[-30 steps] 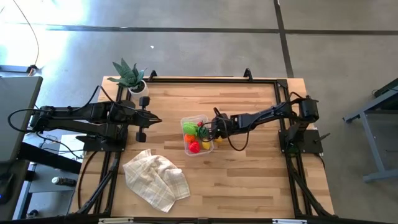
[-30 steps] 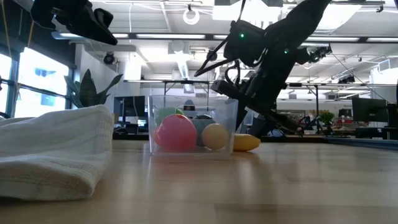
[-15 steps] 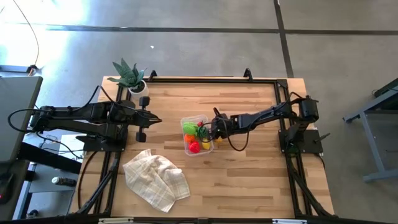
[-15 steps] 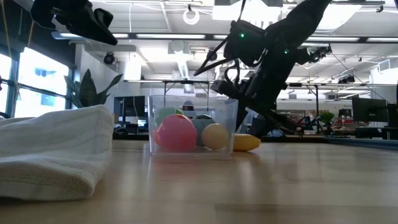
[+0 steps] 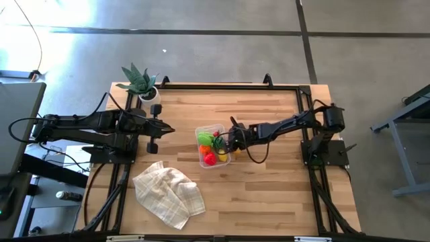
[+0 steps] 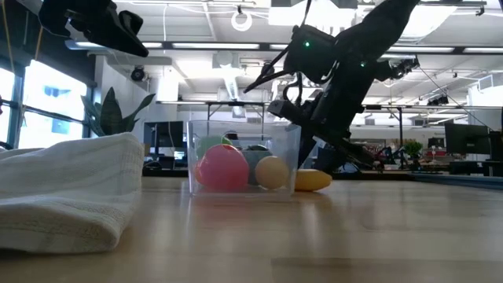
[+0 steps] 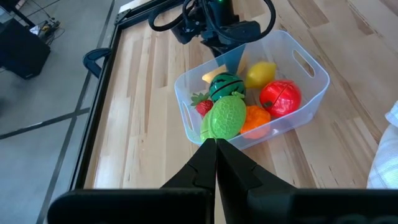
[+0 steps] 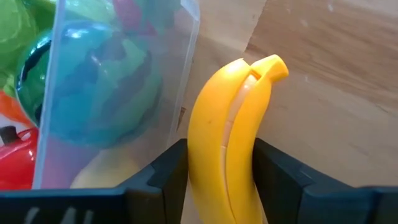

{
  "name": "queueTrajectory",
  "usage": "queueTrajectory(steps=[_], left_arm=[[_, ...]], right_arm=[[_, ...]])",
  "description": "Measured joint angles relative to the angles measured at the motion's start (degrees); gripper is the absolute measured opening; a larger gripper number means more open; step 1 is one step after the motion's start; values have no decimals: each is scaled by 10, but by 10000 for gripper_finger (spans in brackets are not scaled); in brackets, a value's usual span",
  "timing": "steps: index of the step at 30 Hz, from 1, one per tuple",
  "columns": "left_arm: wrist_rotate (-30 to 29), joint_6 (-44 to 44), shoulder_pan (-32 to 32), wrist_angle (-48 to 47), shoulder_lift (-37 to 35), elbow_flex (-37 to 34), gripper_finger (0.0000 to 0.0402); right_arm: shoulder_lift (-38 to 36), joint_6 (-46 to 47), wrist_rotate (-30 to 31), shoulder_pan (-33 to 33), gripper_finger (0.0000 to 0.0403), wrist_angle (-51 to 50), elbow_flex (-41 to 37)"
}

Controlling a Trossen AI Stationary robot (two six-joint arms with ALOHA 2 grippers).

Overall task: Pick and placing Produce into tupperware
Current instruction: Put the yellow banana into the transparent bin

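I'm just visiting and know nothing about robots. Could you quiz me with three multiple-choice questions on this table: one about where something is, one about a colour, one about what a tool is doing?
1. Where is the banana?
A. inside the clear tub
B. on the table just outside the clear tub
C. on the towel

2. What colour is the lemon in the tub?
A. yellow
B. purple
C. white

3. What is the right tool doing?
A. hanging open, far from everything
B. closed on the towel
C. closed on the banana

Answers:
1 B: the right wrist view shows the banana against the tub's outer wall, over bare wood; the low view shows it lying on the table.
2 A: the left wrist view shows it yellow beside the red fruit.
3 C: the right wrist view shows a dark finger on each side of the banana.

The left tool waits near the potted plant, shut.
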Motion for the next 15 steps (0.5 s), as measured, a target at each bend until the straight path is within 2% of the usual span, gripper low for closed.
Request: queueTrajectory(steps=[6, 15], left_arm=[[0, 0, 0, 0, 0, 0, 3], [0, 0, 0, 0, 0, 0, 3]], right_arm=[[-34, -18, -4, 1, 145, -42, -2], [-119, -77, 11, 1, 144, -182, -1]])
